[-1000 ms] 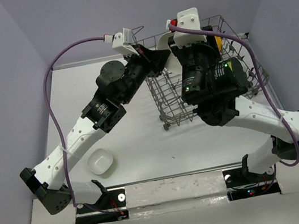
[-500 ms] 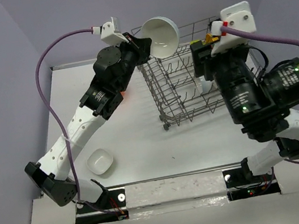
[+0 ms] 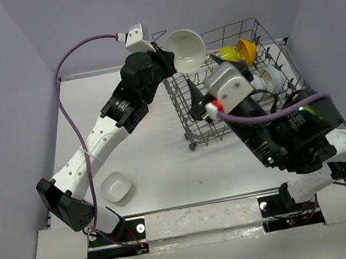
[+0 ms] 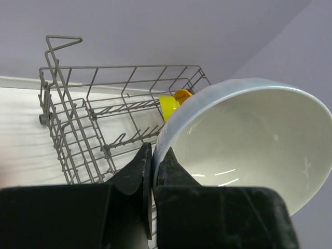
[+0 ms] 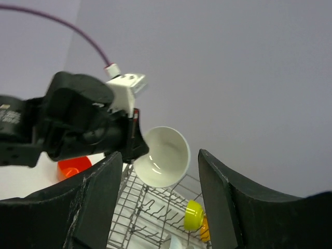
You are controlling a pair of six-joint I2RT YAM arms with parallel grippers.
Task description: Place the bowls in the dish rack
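We are holding our left arm stretched up and far forward. Its left gripper (image 4: 154, 155) is pinching the rim of a glossy white round bowl (image 3: 186, 49), which is hanging tilted in the air over the far left corner of the grey wire dish rack (image 3: 188, 120). Our right arm is hanging bent over the rack's near side, with the right gripper (image 5: 161, 154) gaping wide and gripping nothing.

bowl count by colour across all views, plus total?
white: at least 5 (held bowl in left tool, table bowl, three or more racked bowls)
lime-yellow bowl: 1
orange-yellow bowl: 1
red-orange bowl: 1
total: at least 8
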